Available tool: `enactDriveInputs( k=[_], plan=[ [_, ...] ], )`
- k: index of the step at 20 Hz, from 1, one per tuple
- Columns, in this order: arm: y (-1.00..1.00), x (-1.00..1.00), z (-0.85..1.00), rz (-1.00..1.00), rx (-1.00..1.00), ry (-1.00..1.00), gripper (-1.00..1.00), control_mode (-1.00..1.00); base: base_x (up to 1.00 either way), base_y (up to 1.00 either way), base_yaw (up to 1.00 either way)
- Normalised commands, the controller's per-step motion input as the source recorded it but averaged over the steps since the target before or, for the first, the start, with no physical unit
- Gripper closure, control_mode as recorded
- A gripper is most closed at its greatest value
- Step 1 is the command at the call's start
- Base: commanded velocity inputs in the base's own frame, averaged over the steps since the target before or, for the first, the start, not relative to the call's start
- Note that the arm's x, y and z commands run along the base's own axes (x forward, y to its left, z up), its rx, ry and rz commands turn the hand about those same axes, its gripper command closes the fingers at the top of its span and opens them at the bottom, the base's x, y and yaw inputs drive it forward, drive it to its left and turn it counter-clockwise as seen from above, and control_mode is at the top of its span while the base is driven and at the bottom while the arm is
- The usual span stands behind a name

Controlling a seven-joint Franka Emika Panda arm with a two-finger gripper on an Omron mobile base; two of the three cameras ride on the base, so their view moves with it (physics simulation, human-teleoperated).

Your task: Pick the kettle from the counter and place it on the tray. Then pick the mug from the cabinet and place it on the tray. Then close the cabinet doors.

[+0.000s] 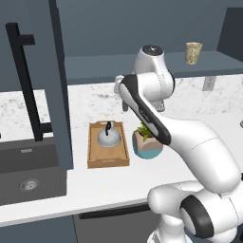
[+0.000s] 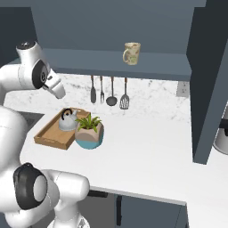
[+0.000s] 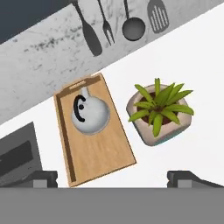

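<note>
The silver-grey kettle (image 1: 108, 136) (image 2: 67, 121) (image 3: 90, 114) stands upright on the far half of the wooden tray (image 1: 108, 160) (image 2: 50, 137) (image 3: 107, 151), which lies on the white counter (image 1: 95, 187). My gripper (image 3: 114, 178) hangs open high above the tray's near end, looking down, with nothing between its fingertips (image 3: 43, 177). The hand (image 2: 57, 89) is well clear of the kettle. The beige mug (image 1: 193, 52) (image 2: 131, 53) stands on the shelf of the open cabinet (image 1: 118, 64) (image 2: 102, 60). Both cabinet doors (image 1: 35, 80) (image 2: 209, 84) stand swung out.
A potted plant (image 1: 147, 141) (image 2: 89, 131) (image 3: 159, 111) sits just right of the tray. Dark utensils (image 2: 109, 91) (image 3: 113, 26) hang on the backsplash. The dark sink (image 1: 28, 175) lies left of the tray, under the left door. A metal object (image 2: 221, 136) shows at the right edge.
</note>
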Motion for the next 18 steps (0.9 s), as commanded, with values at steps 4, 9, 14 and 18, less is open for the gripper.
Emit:
enactDriveInputs(
  k=[4, 9, 14, 18],
  plan=[
    [-0.76, -0.34, 0.67, 0.10, -0.24, -0.11, -1.00, -1.00, 0.00, 0.00, 0.00],
    [-0.79, -0.24, 0.58, 0.09, -0.21, -0.18, -1.00, -1.00, 0.00, 0.00, 0.00],
    [-0.82, -0.03, 0.39, 0.11, -0.15, -0.19, -1.00, -1.00, 0.00, 0.00, 0.00],
    [-0.84, 0.00, 0.19, 0.12, -0.08, -0.12, -1.00, -1.00, 0.00, 0.00, 0.00]
  ],
)
